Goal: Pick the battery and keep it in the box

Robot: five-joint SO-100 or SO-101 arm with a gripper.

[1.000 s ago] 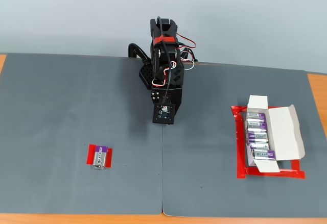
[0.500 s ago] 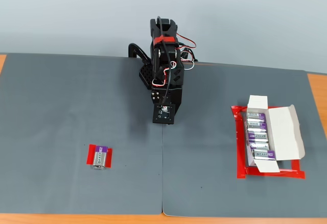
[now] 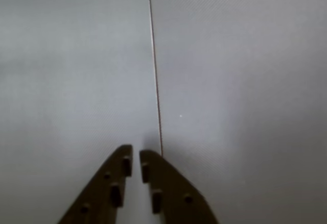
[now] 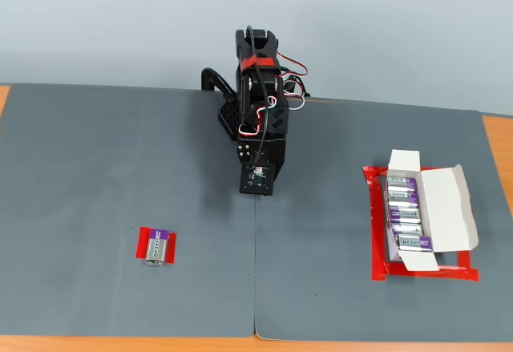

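A: Where is the battery?
B: On a red tape patch, lower left in the fixed view.
A: The gripper?
B: Nearly closed, empty. Battery likely rigid, smooth; grasp across long sides.

arm: honestly no visible shift across the fixed-view frames, same folded pose at the far middle of the mat
battery: hasn't budged, near-left on its red patch
box: same spot on the right, flaps open as before
wrist view: no earlier frame to compare, so can't tell any change there
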